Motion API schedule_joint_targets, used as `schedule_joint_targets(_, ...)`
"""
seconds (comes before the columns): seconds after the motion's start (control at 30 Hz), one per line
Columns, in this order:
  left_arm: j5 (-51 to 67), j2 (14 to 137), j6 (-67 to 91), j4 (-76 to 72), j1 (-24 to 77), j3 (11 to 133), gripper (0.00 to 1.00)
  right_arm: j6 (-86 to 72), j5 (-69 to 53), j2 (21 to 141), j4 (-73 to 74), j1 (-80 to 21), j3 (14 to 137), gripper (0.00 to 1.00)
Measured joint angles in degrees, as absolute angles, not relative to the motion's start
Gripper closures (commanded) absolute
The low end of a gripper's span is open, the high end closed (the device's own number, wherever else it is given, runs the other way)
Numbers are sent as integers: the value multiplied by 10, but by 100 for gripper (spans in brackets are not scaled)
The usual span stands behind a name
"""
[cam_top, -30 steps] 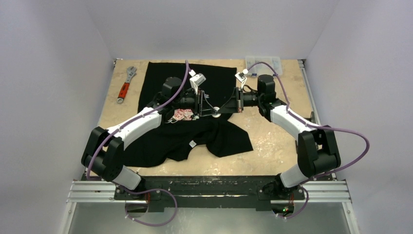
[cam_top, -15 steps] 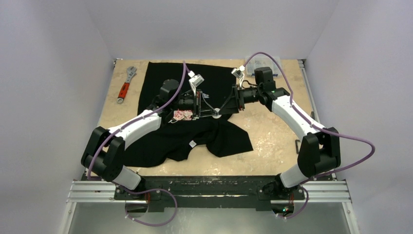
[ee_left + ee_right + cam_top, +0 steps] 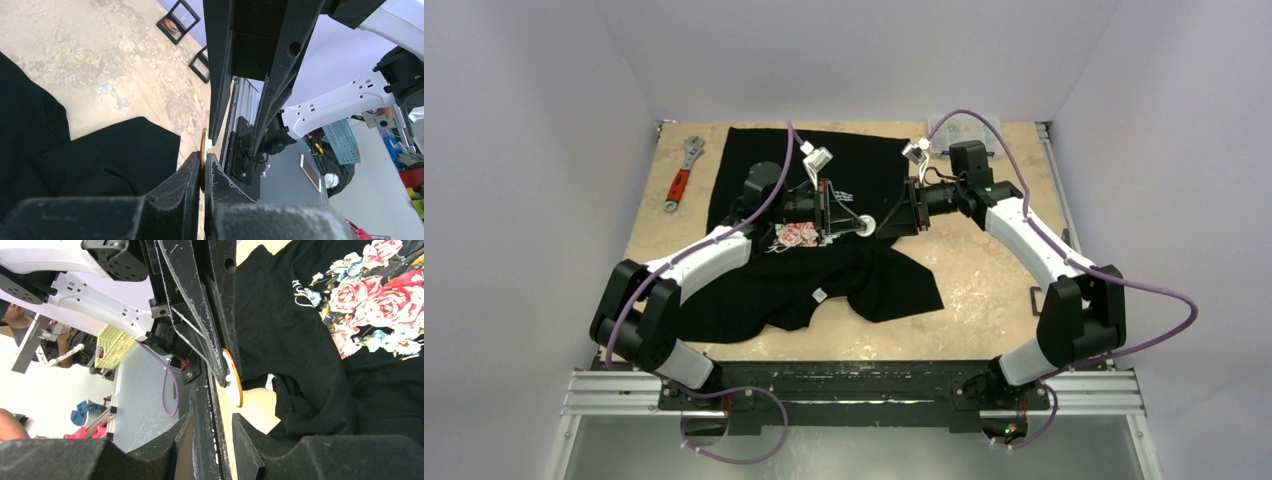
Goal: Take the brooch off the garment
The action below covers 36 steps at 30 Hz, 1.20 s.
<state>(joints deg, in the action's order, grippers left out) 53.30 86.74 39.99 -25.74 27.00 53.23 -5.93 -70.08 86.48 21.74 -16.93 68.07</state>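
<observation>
The brooch [image 3: 865, 224] is a round white disc with a gold rim, held edge-on above the garment [image 3: 754, 295], a black T-shirt with a pink-rose print [image 3: 800, 235]. My left gripper [image 3: 858, 224] is shut on the brooch [image 3: 202, 147], its fingers pinching the disc. No cloth shows on the brooch [image 3: 233, 377] in the wrist views. My right gripper [image 3: 886, 225] faces it from the right. Its jaws are open and it holds nothing [image 3: 212, 420]. The rose print [image 3: 380, 295] and the neck label [image 3: 270, 382] lie to the left of the brooch.
A red-handled wrench [image 3: 681, 172] lies at the back left. A clear plastic box [image 3: 966, 130] stands at the back right. A small black frame [image 3: 1035, 300] sits by the right arm. Bare table [image 3: 984, 290] stretches right of the shirt.
The right gripper has opened, let go of the brooch and drawn back to the right. The left gripper has closed on the brooch and shifted slightly left and back with it.
</observation>
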Motion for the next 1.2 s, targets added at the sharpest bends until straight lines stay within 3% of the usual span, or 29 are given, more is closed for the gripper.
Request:
schedule_joint_targets(0.23, 533, 867, 416, -274, 270, 526, 100, -102, -701, 863, 179, -169, 674, 56)
schedule_joint_targets(1.2, 551, 857, 486, -335, 270, 509, 100, -142, -705, 863, 131, -169, 672, 68)
